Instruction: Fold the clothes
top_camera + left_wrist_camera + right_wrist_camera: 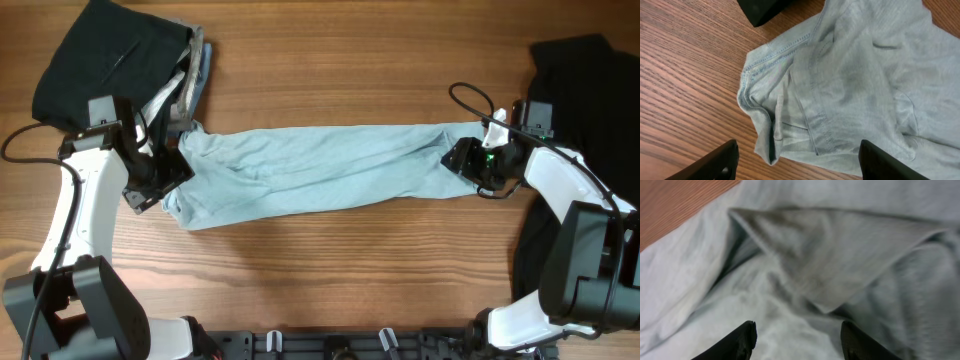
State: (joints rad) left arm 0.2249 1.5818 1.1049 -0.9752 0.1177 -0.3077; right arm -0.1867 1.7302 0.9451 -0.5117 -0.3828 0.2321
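Observation:
The light blue shirt [320, 165] lies bunched in a long band across the middle of the table. My left gripper [152, 186] is at its left end, open. In the left wrist view the shirt's seamed edge [850, 85] lies between and ahead of the spread fingers [797, 167], which hold nothing. My right gripper [466, 160] is at the shirt's right end. In the right wrist view its fingers [797, 342] are spread open over folds of the blue fabric [830, 255]. A black garment [100, 60] lies at the back left.
Grey and white folded garments [188, 78] lie against the black garment at the back left. Another black garment [580, 85] lies at the right edge, partly under the right arm. Bare wooden table [330, 280] lies in front of the shirt.

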